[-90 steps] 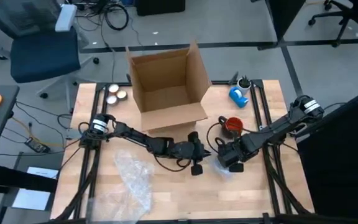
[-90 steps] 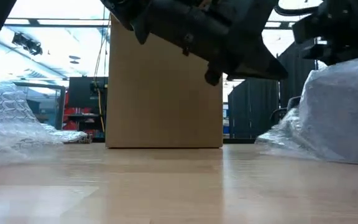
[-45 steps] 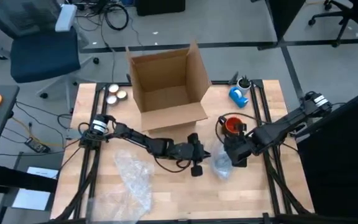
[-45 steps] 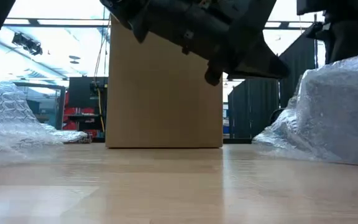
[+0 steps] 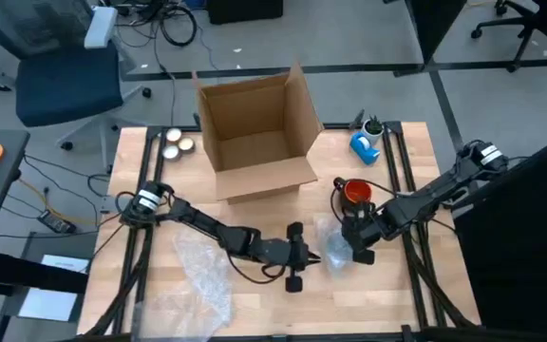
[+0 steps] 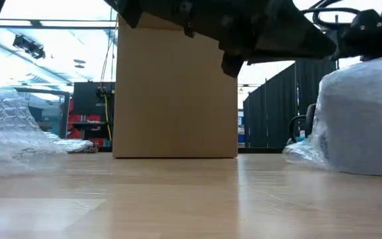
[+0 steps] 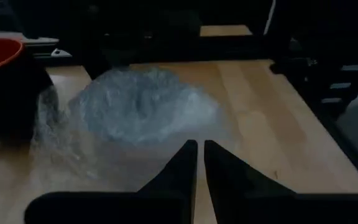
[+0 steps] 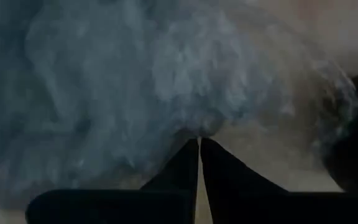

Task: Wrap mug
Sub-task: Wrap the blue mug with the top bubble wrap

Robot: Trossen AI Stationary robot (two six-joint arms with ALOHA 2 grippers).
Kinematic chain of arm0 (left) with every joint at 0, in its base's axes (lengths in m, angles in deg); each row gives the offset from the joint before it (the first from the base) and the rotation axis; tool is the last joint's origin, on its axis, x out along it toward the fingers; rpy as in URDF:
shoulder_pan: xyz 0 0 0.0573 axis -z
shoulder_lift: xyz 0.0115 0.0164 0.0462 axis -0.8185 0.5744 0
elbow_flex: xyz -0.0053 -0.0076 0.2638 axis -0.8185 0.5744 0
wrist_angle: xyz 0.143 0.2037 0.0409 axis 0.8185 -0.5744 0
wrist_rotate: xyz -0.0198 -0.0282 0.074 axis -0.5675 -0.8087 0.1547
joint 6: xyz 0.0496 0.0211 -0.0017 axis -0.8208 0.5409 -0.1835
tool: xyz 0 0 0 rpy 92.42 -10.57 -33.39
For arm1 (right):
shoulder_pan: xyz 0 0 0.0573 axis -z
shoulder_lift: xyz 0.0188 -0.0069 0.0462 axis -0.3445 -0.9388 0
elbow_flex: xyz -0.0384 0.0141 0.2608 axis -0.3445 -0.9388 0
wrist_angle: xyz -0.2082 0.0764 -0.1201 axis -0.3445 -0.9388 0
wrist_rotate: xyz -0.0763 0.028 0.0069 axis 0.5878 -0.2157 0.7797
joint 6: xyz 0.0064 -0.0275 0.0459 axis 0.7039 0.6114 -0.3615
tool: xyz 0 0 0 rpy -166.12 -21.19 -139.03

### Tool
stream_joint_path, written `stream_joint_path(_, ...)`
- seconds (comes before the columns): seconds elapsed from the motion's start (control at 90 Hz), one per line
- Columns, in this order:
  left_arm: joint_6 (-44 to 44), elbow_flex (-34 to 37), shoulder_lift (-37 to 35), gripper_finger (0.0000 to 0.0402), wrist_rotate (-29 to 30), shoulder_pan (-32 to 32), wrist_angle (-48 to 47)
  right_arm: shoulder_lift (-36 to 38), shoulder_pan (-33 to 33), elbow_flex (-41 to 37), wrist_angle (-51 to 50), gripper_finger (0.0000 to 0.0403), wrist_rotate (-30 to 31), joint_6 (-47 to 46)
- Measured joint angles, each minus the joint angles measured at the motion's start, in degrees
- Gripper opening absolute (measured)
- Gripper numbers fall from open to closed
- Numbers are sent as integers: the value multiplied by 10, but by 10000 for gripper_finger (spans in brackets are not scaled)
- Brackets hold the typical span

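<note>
Bubble-wrapped bundle (image 5: 336,249) sits on the desk (image 5: 406,294) between both clenched, empty hands, left hand (image 5: 300,256) and right hand (image 5: 357,242), seemingly for tucking.

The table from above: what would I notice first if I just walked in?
Probably the big open cardboard box at the back of the table. In front of it, the two dark arms meet over a crinkly bubble-wrap bundle, the right gripper at the bundle and the left gripper just beside it. A red mug stands behind the bundle.
</note>
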Motion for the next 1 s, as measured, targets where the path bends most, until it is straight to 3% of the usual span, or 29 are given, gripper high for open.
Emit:
stream_joint_path(0.211,7,0,0,15,2,10,15,16,0,67,-68,0,46,32)
stream_joint_path(0.467,8,0,6,15,28,28,30,17,12,30,-69,0,62,4)
stream_joint_path(0.767,46,-2,64,15,27,36,120,17,-26,-52,69,0,8,-68)
stream_joint_path(1.0,46,-33,83,15,23,29,99,17,-37,-60,161,0,-16,-70)
